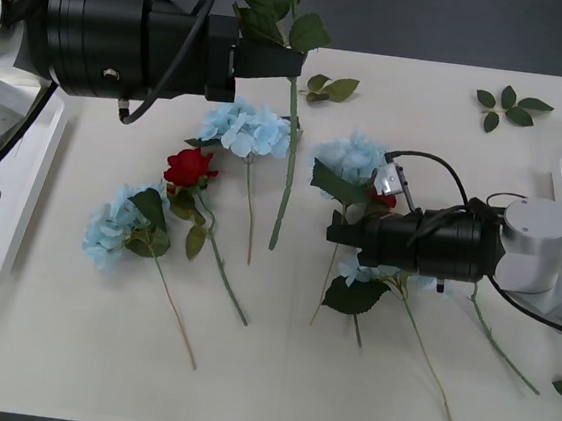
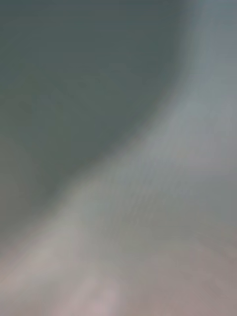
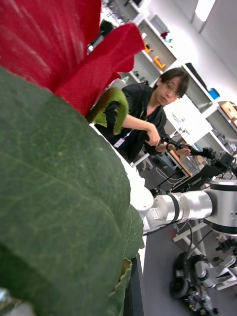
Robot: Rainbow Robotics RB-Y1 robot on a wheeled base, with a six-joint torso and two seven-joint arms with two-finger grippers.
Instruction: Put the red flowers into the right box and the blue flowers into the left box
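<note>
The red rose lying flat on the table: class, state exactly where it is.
In the front view, the red rose lies left of centre on the table, between two blue hydrangeas, its stem running toward the robot.

Left arm: black cylindrical forearm lies level above the table's far left corner, wrist pointing toward the table's middle. Left gripper point(image 1: 294, 66) sits at the far edge, raised off the surface, clamped on a red flower's stem point(image 1: 287, 161), which hangs down from it; the rose's red petals point(image 3: 54, 44) press up against the wrist camera.

Right arm: silver joint near the right edge, black forearm reaching level toward the table's centre, low over the surface. Right gripper point(image 1: 344, 232) is down at mid-table; finger state not discernible.
</note>
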